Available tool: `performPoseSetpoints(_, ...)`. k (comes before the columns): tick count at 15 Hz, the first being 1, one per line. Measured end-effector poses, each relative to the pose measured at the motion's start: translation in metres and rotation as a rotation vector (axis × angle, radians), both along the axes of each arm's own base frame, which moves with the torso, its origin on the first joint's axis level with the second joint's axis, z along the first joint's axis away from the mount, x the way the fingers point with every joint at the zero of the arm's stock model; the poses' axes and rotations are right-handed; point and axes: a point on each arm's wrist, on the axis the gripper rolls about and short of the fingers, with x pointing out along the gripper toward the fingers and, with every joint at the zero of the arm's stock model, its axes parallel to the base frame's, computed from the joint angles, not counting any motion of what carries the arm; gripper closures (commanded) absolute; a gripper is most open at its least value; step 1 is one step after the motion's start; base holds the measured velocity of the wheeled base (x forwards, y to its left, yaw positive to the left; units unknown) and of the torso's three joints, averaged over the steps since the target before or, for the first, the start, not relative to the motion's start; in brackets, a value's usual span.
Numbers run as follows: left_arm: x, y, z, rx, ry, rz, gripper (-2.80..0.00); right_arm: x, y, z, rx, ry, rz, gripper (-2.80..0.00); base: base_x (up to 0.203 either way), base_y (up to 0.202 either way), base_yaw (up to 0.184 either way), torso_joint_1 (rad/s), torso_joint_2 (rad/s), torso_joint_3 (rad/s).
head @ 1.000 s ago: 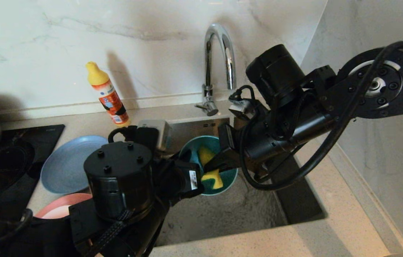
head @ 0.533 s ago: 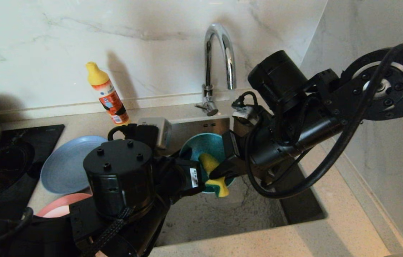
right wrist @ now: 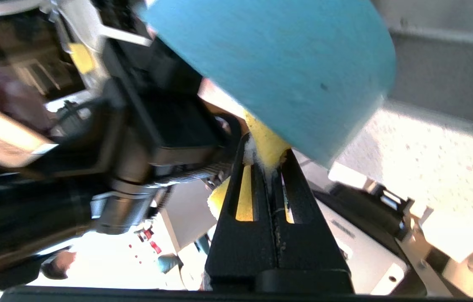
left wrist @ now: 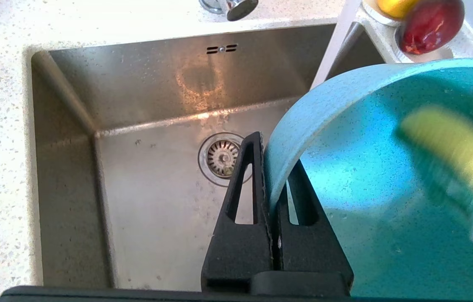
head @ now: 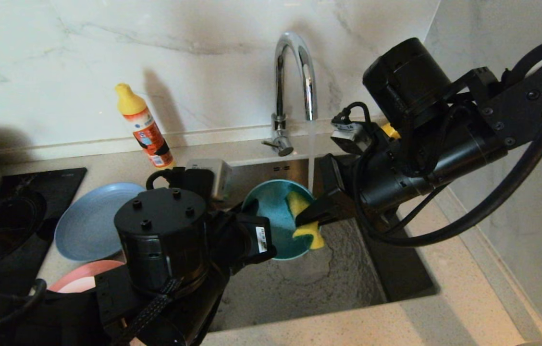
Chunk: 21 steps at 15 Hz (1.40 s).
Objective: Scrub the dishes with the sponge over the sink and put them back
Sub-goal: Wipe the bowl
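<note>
Head view: teal bowl point(head: 276, 218) tipped on edge over the sink point(head: 300, 283), open side toward the right arm. Left gripper point(head: 252, 211) mostly hidden behind its own wrist housing, at the bowl's near-left rim. Right gripper point(head: 312, 218) reaching in from the right, pinched on the yellow sponge point(head: 305, 222), sponge against the bowl's inner wall near its right rim. Thin stream of water falling from the tap point(head: 295, 77) just beside the bowl. On the counter to the left, blue-grey plate point(head: 89, 222); salmon-pink plate point(head: 81, 281) nearer, largely covered by the left arm. Detergent bottle point(head: 143, 126) upright by the back wall. Drain hidden from here by bowl and arms.

Left wrist view: the drain strainer point(left wrist: 222, 157), seen only here, and the two overflow slots point(left wrist: 222, 49) in the basin's back wall. Left gripper point(left wrist: 266, 176) clamped on the bowl's point(left wrist: 370, 197) rim, one finger outside, one inside. Sponge point(left wrist: 454, 147) a yellow blur inside the bowl. An apple point(left wrist: 429, 23) and part of a yellow fruit cut off at the frame edge.

Right wrist view: bowl's point(right wrist: 287, 58) outer wall across the upper middle of the frame. Right gripper point(right wrist: 266, 163) squeezed together on the sponge point(right wrist: 263, 144), most of which is hidden behind the bowl's rim. Surroundings blurred, hard to read.
</note>
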Motion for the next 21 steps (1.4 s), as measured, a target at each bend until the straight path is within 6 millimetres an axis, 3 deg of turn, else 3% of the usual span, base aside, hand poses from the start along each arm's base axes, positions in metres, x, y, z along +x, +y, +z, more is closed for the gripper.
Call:
performPoseSetpoints(7,-0.001,0.000,-0.002,0.006,0.004,-0.001,0.00,0.001,0.004,0.006,0.022,-0.029,0.010,0.00,0.000,0.000,0.000,0.000,0.00,0.000)
performPoseSetpoints(16,-0.001,0.001,0.002,-0.009,-0.002,-0.002,0.00,-0.003,0.035,-0.026,-0.048,0.060,0.083,0.00,0.000,0.000,0.000,0.000,0.00,0.000)
performPoseSetpoints(21,0.000,0.001,0.001,-0.009,-0.001,-0.004,0.00,-0.007,0.025,-0.031,-0.069,0.082,0.068,0.00,0.000,0.000,0.000,0.000,0.00,0.000)
